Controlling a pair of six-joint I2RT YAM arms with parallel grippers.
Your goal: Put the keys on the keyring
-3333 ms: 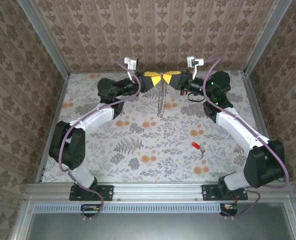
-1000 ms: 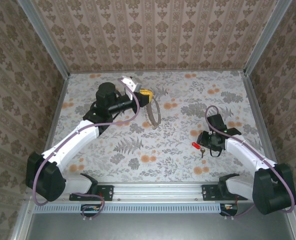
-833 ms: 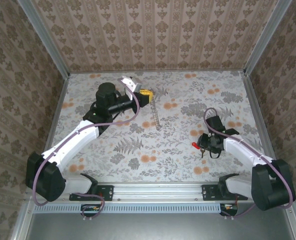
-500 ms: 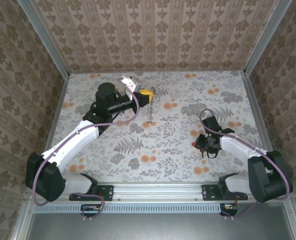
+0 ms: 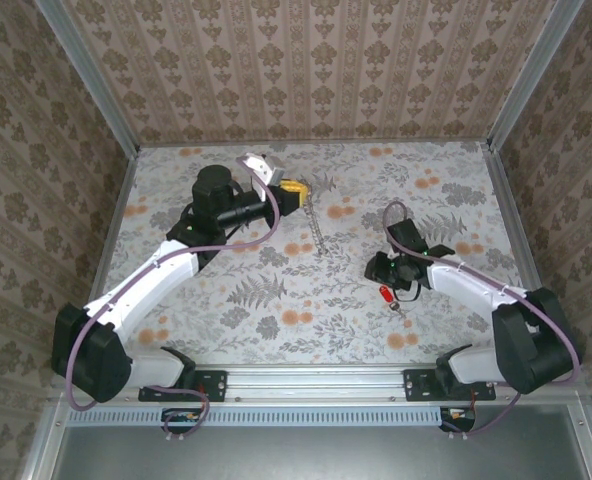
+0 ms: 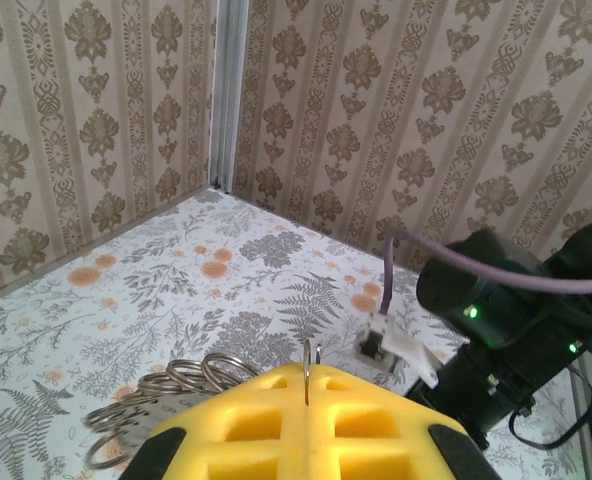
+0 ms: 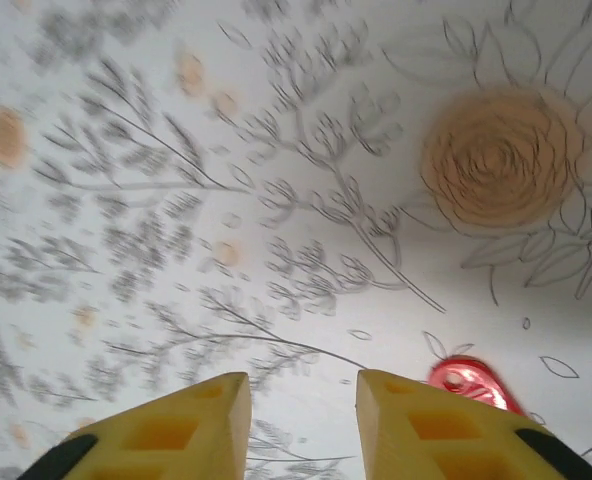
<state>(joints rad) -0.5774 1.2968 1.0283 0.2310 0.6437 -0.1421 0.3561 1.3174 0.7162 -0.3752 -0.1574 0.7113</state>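
The keys are one tiny key with a red head (image 5: pixel 385 293), lying on the flowered table just in front of my right gripper (image 5: pixel 378 274). In the right wrist view the red head (image 7: pixel 471 383) lies outside the right finger (image 7: pixel 426 425), and my right gripper (image 7: pixel 304 400) is open low over bare table. My left gripper (image 5: pixel 294 192) is held up at the back centre, shut on the keyring (image 5: pixel 321 228), whose chain hangs below it. In the left wrist view a thin wire of the keyring (image 6: pixel 307 362) sticks out between the closed yellow pads, and linked rings (image 6: pixel 176 385) trail to the left.
Patterned walls close the table (image 5: pixel 276 300) in on three sides, with a metal rail along the near edge. In the left wrist view the black right arm (image 6: pixel 506 320) with its purple cable stands close on the right.
My right arm has swung toward the near edge and lowered next to the key, and its jaws have widened. The chain under my left gripper has swung; the left arm has moved lower.
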